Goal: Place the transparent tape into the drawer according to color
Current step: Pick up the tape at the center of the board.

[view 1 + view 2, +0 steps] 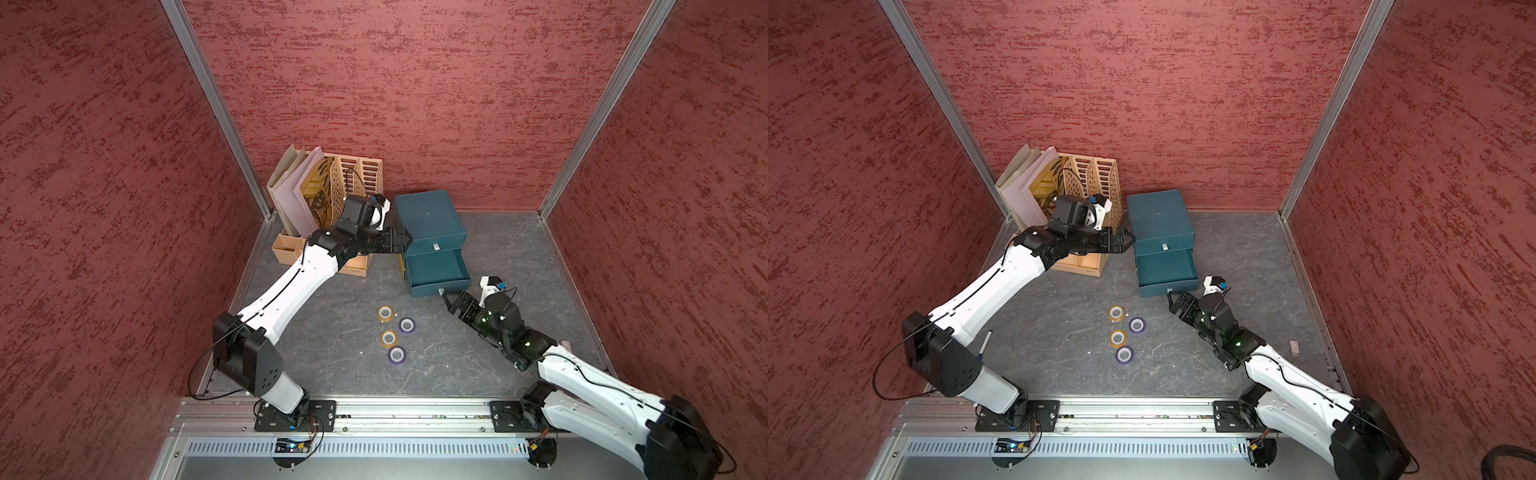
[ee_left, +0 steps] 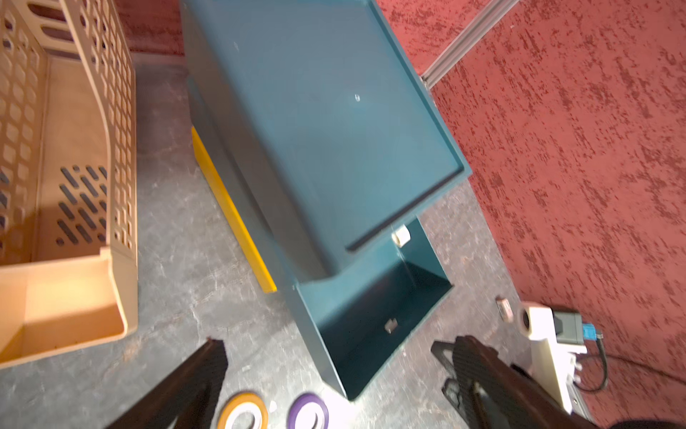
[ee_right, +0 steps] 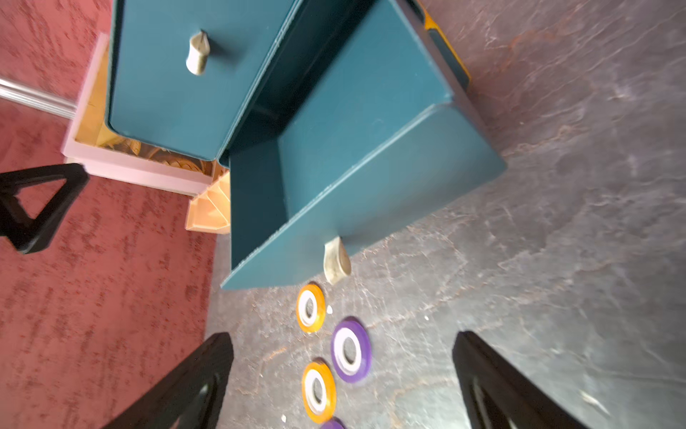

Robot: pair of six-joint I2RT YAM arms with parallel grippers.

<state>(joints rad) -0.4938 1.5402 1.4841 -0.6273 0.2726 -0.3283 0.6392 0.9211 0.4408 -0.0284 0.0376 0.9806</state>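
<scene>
Four tape rolls are seen lying flat on the grey tabletop (image 1: 332, 324), just below the centre of both top views, in a loose staggered column: an orange-yellow roll (image 1: 385, 313), a purple roll (image 1: 407, 325), a second orange-yellow roll (image 1: 389, 338) and a second purple roll (image 1: 397, 355), all close together. Above them, right of centre, the teal drawer chest (image 1: 428, 216) is placed near the back wall, with a lower drawer (image 1: 436, 269) pulled out toward the rolls. The right tool (image 1: 446, 300) is held just beside that drawer's silver pull (image 3: 337, 260), spread wide and empty. The left tool (image 1: 407, 240) is held at the chest's left side, likewise spread wide with nothing in it. A tan file organizer (image 1: 361, 174) is seen at the chest's upper left.
</scene>
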